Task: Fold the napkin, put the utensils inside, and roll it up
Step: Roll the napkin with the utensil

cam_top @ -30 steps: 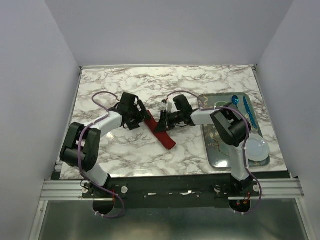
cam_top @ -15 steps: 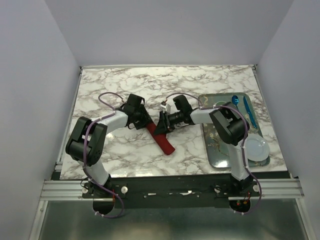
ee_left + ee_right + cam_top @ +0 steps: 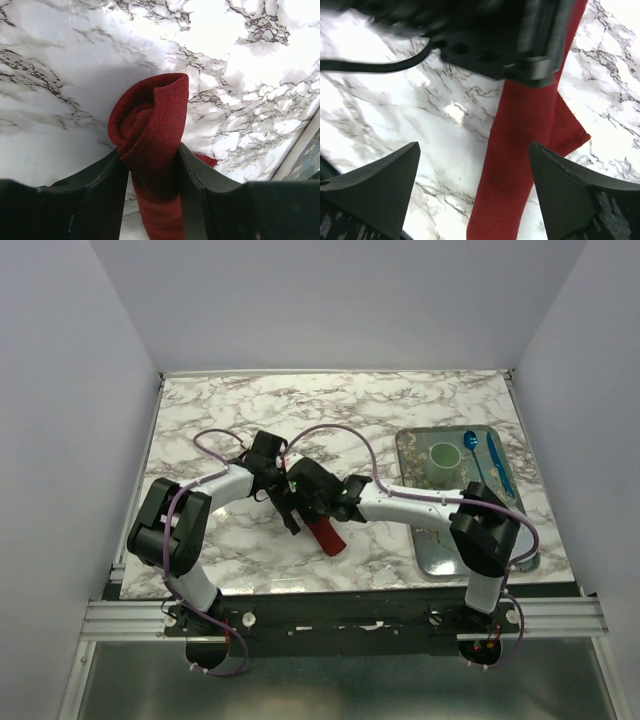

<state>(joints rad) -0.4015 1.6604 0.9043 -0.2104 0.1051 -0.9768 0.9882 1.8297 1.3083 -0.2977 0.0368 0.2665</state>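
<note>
Cloth first: pinches one end of the rolled dark red soft cloth napkin [image 3: 150, 115] on the white marble tabletop [image 3: 60, 50] in the left tool [image 3: 150, 160], hangs the right tool [image 3: 474, 147] wide open and empty over it, risks unrolling it if that single-end pinch drags or slips.

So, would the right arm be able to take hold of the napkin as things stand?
Probably yes: the right gripper hangs open over a bare stretch of the napkin; the left gripper clamps it only near the rolled end.
</note>
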